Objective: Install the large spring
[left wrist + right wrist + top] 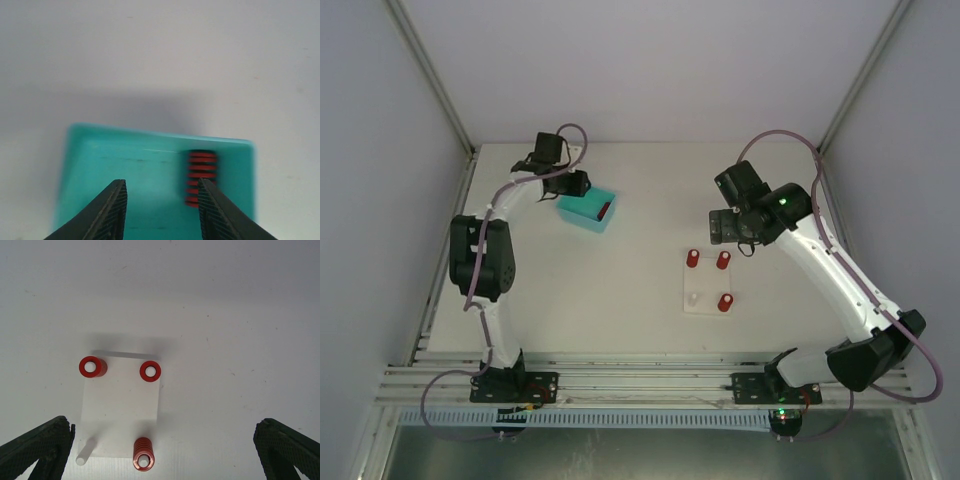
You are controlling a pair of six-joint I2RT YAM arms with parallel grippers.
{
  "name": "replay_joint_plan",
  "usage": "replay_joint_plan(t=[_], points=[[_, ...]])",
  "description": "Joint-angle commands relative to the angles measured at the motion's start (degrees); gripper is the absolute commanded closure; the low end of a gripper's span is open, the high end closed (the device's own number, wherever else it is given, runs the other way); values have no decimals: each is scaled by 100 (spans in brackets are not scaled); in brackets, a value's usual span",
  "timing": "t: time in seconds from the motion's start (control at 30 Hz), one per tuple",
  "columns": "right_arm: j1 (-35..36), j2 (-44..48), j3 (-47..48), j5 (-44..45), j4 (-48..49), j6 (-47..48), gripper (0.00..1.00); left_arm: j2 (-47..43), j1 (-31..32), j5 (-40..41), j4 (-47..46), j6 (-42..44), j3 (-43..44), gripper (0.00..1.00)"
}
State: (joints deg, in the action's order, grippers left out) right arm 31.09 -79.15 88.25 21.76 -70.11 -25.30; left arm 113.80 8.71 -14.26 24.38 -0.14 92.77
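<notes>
A red spring [201, 174] lies in a teal tray [125, 165]; the tray also shows in the top view [582, 208] with the spring [605, 211] at its right side. My left gripper [161, 192] is open above the tray, its right finger [212, 210] just in front of the spring, not touching. A white baseplate [122, 405] carries three red springs on pegs [93, 366] [150, 371] [143, 454] and one bare white peg [86, 451]. My right gripper [162, 440] is wide open and empty, above and behind the plate [707, 285].
The table is white with walls at the back and sides. A slotted rail [640, 380] runs along the near edge by the arm bases. The tray sits at the back left, the baseplate at centre right.
</notes>
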Motion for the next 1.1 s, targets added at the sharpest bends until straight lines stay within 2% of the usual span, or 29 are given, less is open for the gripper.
replay_joint_plan(t=[0.0, 0.1, 0.47, 0.87, 1.07], points=[[-15, 25, 155, 13, -97, -63, 1, 170, 236, -717, 155, -132, 116, 56], [-11, 65, 166, 25, -62, -54, 1, 438, 355, -826, 257, 54, 227, 55], [-15, 155, 148, 150, -212, -280, 1, 950, 509, -406, 435, 370, 385, 55], [-15, -4, 259, 180, -223, -233, 1, 1239, 574, -644, 297, 427, 186, 52], [-15, -14, 312, 258, -268, -210, 1, 1416, 633, 86, 350, 401, 269, 53]])
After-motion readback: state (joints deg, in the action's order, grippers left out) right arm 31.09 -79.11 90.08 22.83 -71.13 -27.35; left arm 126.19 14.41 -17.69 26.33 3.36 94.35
